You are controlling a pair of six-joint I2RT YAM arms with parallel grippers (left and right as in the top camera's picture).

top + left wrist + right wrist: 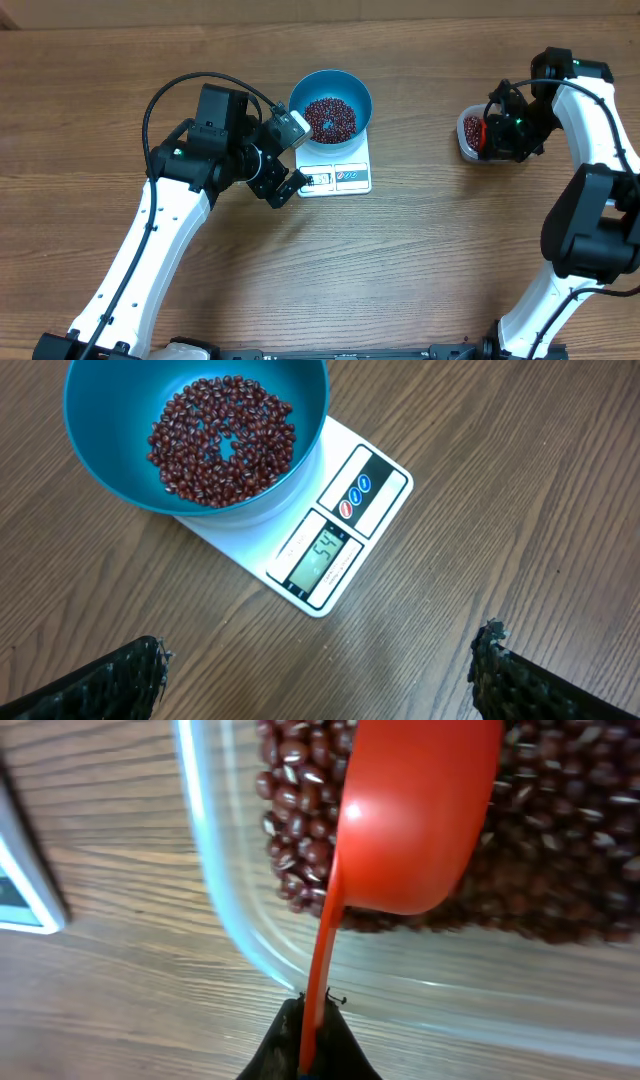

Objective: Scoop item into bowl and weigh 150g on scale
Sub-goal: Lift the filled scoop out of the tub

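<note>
Scooping in hand: scoop point(415, 820) clamped in the shut jaws of right gripper point(310, 1040) over tub point(215, 900) beans point(290, 830); left gripper point(320, 670) jaws wide, empty. Level carry to bowl point(100, 410) required.

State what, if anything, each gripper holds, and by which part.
The right gripper holds the red plastic scoop by the end of its handle, its cup over the dark red-brown beans in the clear plastic tub. The left gripper, open, holds nothing.

Soft, even light covers the wooden table point(420, 270) with only faint shadows, the left wrist view is crisp down to the digits on the scale point(340, 532), and the right wrist view is close and blurred, the red scoop point(415, 820) showing a pale sheen near its edge.
</note>
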